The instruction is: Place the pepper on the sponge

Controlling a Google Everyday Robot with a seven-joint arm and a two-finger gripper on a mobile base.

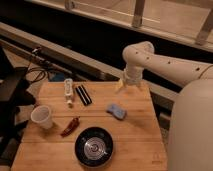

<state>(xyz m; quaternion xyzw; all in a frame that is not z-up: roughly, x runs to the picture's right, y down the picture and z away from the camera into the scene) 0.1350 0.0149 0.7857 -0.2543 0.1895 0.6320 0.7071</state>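
The pepper (70, 126), a small dark-red chili, lies on the wooden table (140, 142) left of centre, between the white cup (42, 116) and the black bowl (93, 145). The light-blue sponge (116, 111) rests flat right of centre, about a hand's width from the pepper. My gripper (126, 88) hangs from the white arm (160, 62) over the table's far right edge, above and behind the sponge. It holds nothing that I can make out.
Two black sticks (83, 94) and a white bottle-like object (68, 91) lie near the far edge. A dark chair (12, 95) with cables stands left of the table. The robot's white body (192, 127) fills the right side.
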